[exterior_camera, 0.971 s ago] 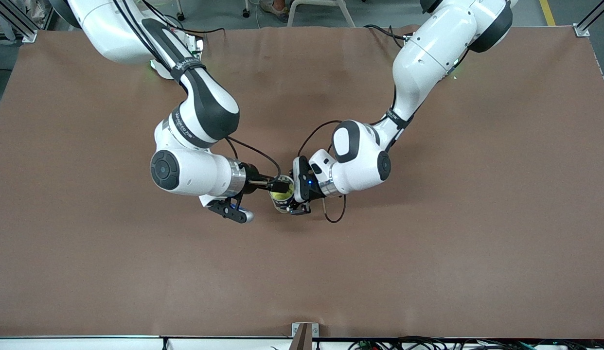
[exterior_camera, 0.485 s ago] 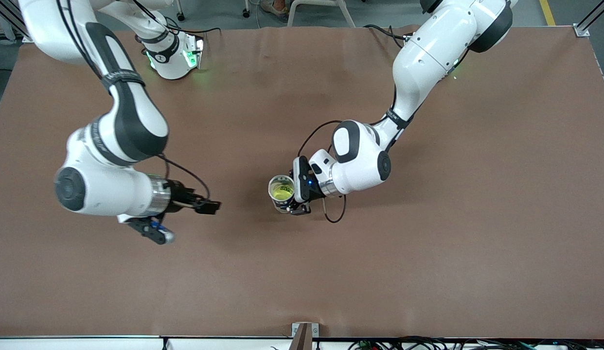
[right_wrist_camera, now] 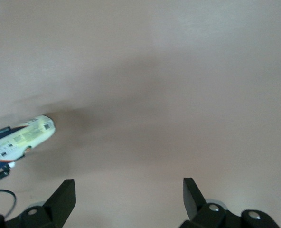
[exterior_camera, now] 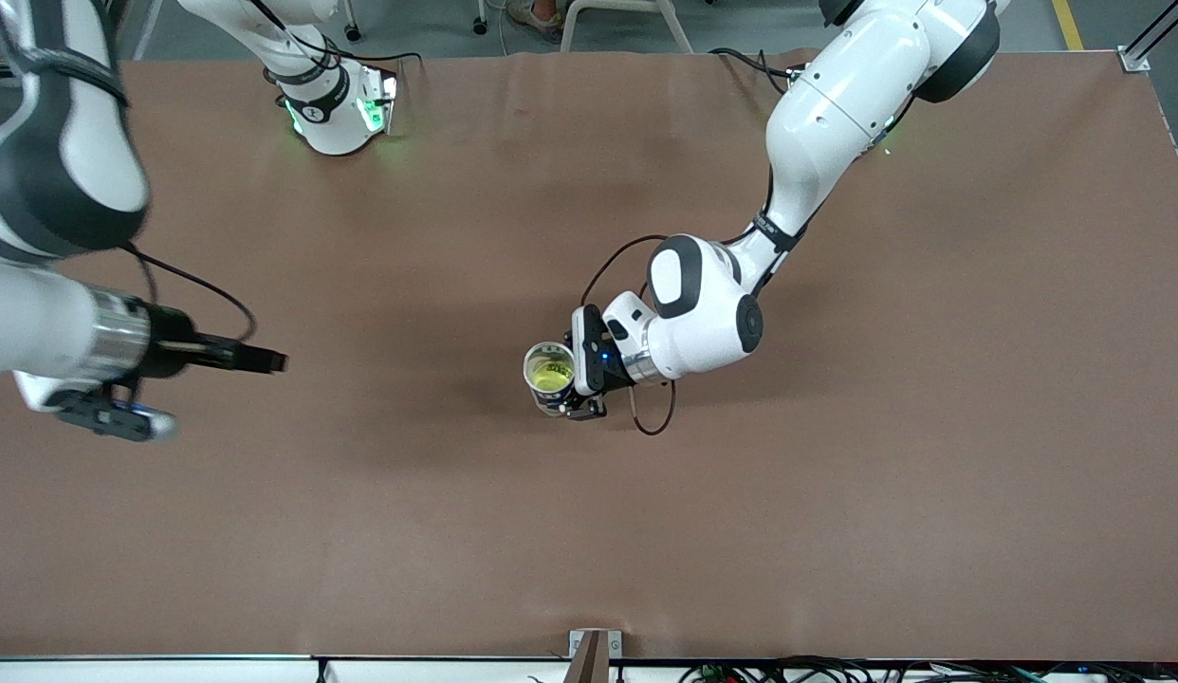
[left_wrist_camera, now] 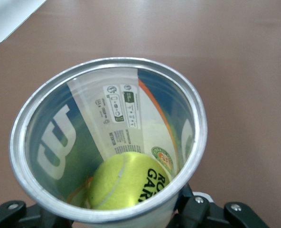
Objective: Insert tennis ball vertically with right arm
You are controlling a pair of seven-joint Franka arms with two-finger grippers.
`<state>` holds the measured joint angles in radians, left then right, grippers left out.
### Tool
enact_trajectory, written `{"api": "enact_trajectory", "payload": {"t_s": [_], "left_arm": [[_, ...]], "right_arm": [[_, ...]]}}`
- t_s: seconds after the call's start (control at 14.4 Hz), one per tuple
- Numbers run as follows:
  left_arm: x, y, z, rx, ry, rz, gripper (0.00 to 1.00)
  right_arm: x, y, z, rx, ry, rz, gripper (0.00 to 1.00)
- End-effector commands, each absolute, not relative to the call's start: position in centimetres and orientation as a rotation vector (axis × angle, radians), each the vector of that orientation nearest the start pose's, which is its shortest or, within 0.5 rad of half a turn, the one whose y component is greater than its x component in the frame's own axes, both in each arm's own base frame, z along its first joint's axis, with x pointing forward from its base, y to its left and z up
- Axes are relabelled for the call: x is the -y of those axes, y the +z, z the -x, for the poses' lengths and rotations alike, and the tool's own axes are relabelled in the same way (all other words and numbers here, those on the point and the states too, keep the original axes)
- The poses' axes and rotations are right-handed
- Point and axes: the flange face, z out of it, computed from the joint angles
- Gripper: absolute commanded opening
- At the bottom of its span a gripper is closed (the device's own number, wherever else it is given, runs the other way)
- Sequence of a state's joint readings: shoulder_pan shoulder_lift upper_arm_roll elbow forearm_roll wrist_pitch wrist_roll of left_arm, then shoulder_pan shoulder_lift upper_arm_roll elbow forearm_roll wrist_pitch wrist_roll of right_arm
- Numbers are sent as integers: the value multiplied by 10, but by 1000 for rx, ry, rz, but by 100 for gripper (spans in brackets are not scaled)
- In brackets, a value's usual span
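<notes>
The yellow tennis ball is sitting at the bottom of the clear, open tube, which is standing upright.

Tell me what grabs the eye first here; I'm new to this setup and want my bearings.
The clear ball can at mid-table, mouth up, held by the left gripper, stands out first. A yellow tennis ball sits at its bottom. The right gripper, fingers open and empty, hangs over bare table toward the right arm's end.
</notes>
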<state>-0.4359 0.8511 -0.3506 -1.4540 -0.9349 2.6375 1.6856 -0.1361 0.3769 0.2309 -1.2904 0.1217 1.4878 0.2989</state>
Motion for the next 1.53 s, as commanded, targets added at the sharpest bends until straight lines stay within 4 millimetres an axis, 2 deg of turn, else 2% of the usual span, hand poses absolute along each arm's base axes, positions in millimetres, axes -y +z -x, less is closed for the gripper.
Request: {"api": "enact_trajectory", "payload": {"t_s": [0.0,0.14,0.28,0.42,0.62,0.76,0.9,1.46], "left_arm": [[463,220,-583,1692,808,-1758,79],[463,219,-583,1691,806,-1759,79],[463,220,-583,1692,810,-1758,79],[463,221,-583,1692,810,-1758,79],[463,220,-583,1699,808,-1756,79],[463,220,-583,1703,808,-1755,79],[465,220,-582,1707,807,-1753,79],[468,213,-575,1718,786,-1749,82]], "right_arm": [[-31,564,-626,-174,234,3033,100],[-23,582,-620,-16,176,3066,100],[2,597,-615,83,118,3094,100],[22,607,-609,43,99,3121,100],[31,623,-598,-29,41,3136,100],[37,627,-586,-56,-38,3132,100],[37,628,-577,-54,-45,3130,100],[53,635,-572,-84,-84,3123,100]]}}
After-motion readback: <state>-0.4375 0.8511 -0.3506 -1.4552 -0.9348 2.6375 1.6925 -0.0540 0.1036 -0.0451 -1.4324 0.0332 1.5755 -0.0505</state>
